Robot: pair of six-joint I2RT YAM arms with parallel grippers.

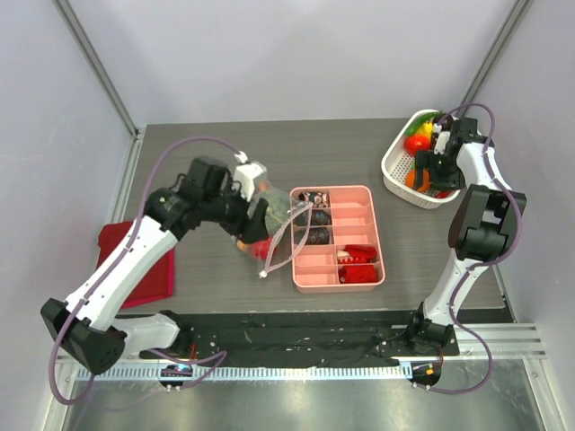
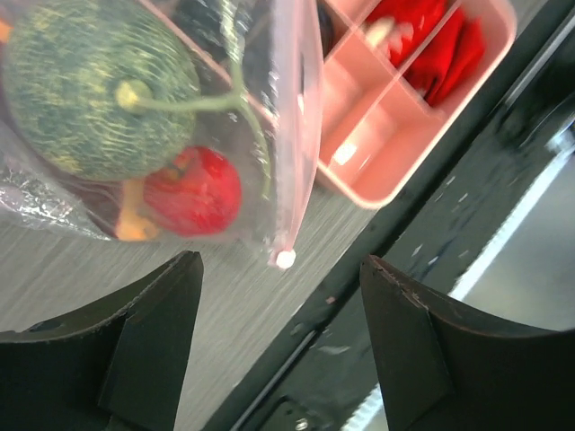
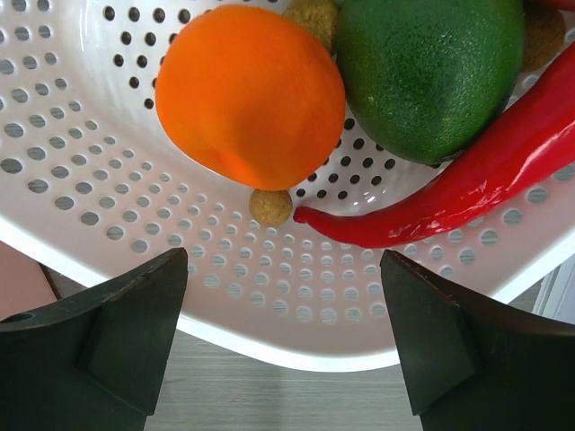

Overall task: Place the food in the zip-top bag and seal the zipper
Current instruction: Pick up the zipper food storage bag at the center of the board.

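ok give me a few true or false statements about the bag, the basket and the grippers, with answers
1. The zip-top bag holds a netted green melon and a red fruit. True.
2. The left gripper is clamped on the bag's edge. False: it is open with nothing between its fingers, and the bag lies just beyond them.
3. The right gripper hovers open at the white perforated basket. True.
4. The basket is empty. False: it holds an orange fruit, a green fruit and a red chili.
5. In the top view the pink tray lies left of the bag. False: it lies to the bag's right.
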